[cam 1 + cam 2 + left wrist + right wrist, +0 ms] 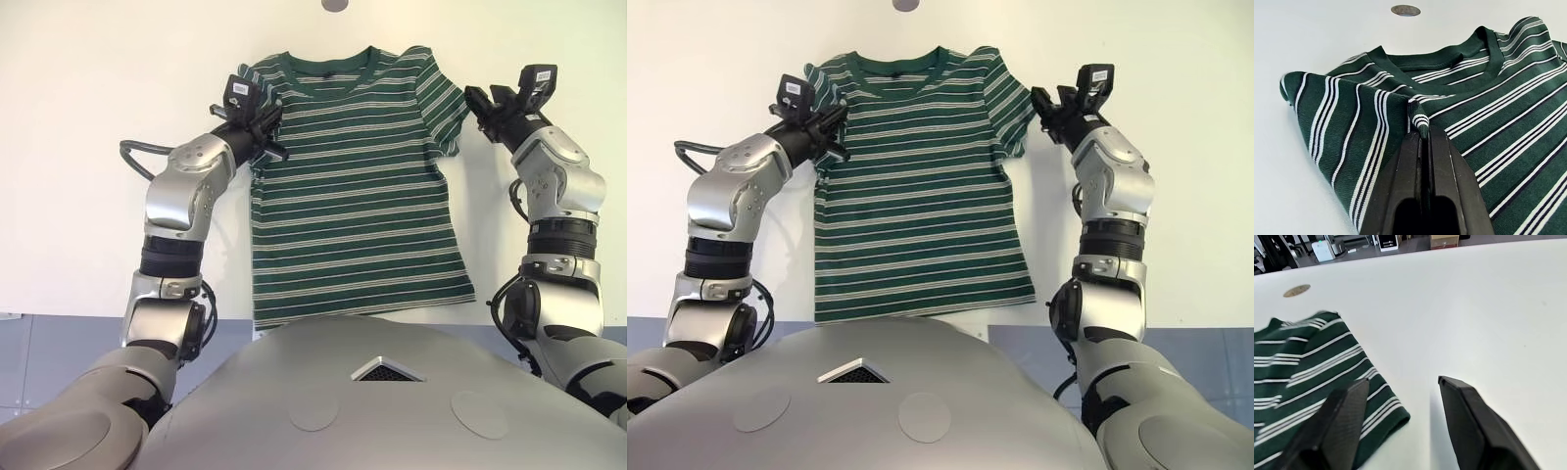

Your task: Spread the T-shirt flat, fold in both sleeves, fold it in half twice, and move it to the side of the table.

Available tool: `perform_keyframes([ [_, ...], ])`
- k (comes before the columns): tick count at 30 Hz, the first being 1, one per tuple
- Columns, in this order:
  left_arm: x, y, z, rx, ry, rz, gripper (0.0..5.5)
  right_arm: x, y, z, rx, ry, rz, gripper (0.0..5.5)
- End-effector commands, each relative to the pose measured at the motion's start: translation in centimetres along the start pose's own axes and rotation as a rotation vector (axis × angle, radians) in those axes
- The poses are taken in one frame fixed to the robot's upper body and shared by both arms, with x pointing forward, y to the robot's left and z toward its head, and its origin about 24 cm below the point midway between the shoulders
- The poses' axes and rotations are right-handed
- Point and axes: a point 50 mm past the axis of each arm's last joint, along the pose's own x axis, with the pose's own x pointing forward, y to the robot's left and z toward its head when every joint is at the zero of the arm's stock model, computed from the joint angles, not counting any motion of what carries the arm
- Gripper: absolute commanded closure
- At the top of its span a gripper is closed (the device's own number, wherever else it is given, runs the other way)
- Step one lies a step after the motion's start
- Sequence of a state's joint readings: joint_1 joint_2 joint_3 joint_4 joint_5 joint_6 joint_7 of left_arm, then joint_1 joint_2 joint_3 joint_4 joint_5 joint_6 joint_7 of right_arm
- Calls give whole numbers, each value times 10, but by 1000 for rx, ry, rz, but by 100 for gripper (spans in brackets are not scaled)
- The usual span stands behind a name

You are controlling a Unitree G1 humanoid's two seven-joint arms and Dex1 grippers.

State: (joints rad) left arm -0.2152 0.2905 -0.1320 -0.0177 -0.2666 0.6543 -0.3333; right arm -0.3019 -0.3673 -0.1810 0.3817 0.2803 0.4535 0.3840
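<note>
White table (78, 78): limp, light T-shirt (353, 196); left gripper (1422, 134) pinches left sleeve (1352, 127), right gripper (1403, 381) gapes empty beside right sleeve (1327, 347) hem, probably the best hold.

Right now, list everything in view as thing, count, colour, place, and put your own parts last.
T-shirt: one, dark green with white stripes, lying flat in the middle of the table, collar away from the robot.
table: one, white, under the T-shirt.
round disc: one, grey, set in the table just beyond the collar.
left claw: one, black, shut on a pinch of fabric at the T-shirt's left sleeve.
right claw: one, black, open, at the hem of the T-shirt's right sleeve.
</note>
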Motion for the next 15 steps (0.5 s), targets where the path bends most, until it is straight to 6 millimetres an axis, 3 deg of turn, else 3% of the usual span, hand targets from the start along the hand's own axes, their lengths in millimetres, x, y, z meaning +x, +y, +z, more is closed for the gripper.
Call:
perform_keyframes([
  [1,6,-8,11,27,-53,-25,504,0,2,-13,-5,72,2,340],
  [4,0,-13,21,21,-135,-53,461,-2,8,-19,-14,93,29,390],
  [9,-28,-20,34,27,-242,-95,374,-2,13,-20,-20,92,37,488],
  [12,-51,-18,32,101,-270,-70,355,-1,18,-8,-19,28,55,547],
  [15,-75,-13,21,144,-245,1,355,-4,30,12,-99,-43,97,549],
])
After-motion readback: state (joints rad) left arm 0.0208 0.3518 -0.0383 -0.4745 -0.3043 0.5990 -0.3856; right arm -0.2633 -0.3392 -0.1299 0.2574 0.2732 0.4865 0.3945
